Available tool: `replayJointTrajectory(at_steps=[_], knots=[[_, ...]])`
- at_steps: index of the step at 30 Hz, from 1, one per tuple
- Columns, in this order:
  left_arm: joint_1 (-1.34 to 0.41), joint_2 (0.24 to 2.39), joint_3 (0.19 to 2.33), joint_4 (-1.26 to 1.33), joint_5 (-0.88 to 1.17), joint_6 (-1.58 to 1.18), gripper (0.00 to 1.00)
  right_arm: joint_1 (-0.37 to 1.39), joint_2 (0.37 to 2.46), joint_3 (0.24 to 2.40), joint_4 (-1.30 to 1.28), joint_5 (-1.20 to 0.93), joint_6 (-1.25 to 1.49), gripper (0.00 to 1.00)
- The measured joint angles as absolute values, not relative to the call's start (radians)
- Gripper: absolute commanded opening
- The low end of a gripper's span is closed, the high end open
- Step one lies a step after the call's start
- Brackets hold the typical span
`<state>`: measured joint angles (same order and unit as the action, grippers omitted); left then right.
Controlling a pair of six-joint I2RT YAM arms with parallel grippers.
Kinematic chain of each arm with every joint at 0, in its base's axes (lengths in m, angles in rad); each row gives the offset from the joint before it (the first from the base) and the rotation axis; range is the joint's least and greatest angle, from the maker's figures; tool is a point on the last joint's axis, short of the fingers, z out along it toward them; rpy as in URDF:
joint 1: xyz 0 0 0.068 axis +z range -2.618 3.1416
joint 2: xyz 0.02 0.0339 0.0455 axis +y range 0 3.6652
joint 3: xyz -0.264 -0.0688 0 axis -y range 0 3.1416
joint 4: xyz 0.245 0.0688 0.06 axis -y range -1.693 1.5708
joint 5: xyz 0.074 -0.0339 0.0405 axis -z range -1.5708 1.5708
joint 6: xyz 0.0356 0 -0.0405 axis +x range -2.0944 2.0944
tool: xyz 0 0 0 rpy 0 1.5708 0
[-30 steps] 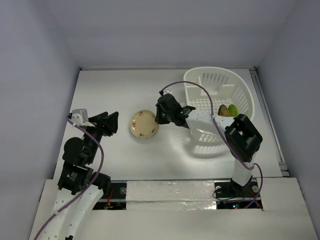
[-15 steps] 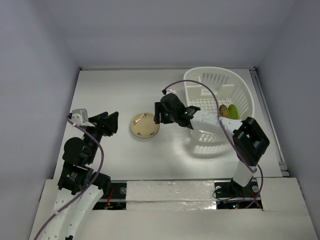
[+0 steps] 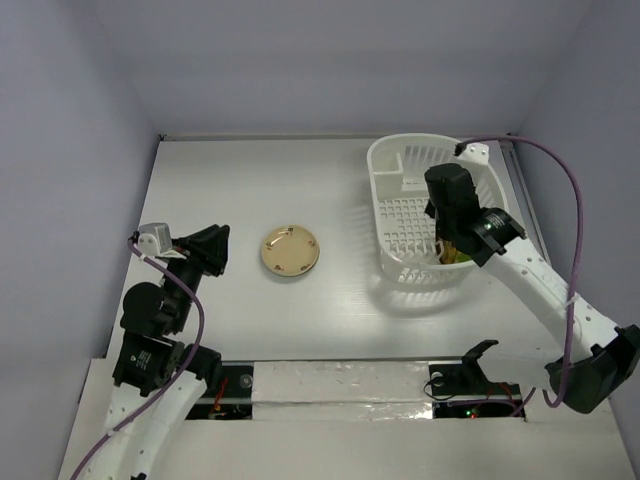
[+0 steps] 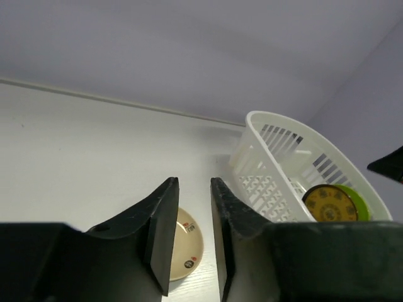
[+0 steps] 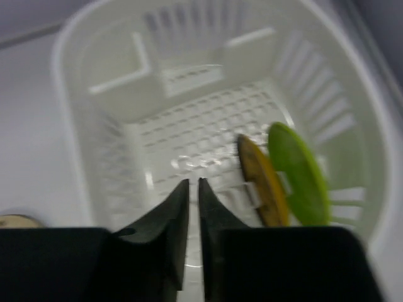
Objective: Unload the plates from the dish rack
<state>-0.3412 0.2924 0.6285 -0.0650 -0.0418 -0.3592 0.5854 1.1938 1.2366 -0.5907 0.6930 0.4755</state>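
Cream plate (image 3: 290, 251): flat on the table (image 3: 220, 180), left of the dish rack (image 3: 410, 275).
Amber plate (image 5: 261, 182), lime green plate (image 5: 296, 173): on edge in the rack.
Left gripper (image 4: 194, 185): jaws slightly apart, empty.
Right gripper (image 5: 193, 184): jaws nearly together, empty.

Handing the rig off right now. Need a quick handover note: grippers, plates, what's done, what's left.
Left gripper: slightly open, empty, hovering over the table, left of the cream plate.
Right gripper: all but shut, empty, above the dish rack, pointing into it.
Done: the cream plate lies flat on the table, outside the rack.
Left: the amber plate and the green plate stand on edge, side by side inside the rack. Both need lifting out.
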Motion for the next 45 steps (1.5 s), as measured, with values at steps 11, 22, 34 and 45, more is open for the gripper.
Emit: replayJointTrajectory(at_steps=[11,22,34,45], knots=[[-0.352,0.286,0.629,-0.074,-0.037,-0.363,0.3,0.459,1.305,1.253,-0.952,0.753,0.423,0.56],[-0.361,0.299,0.629,-0.081,-0.018,-0.365,0.36,0.405,1.47,1.257,-0.967,0.725,0.308,0.33],[-0.371,0.283,0.629,-0.081,-0.012,-0.365,0.36,0.405,1.552,1.301,-0.999,0.739,0.28,0.13],[-0.38,0.271,0.629,-0.084,-0.012,-0.365,0.37,0.409,1.572,1.332,-1.043,0.763,0.276,0.0]])
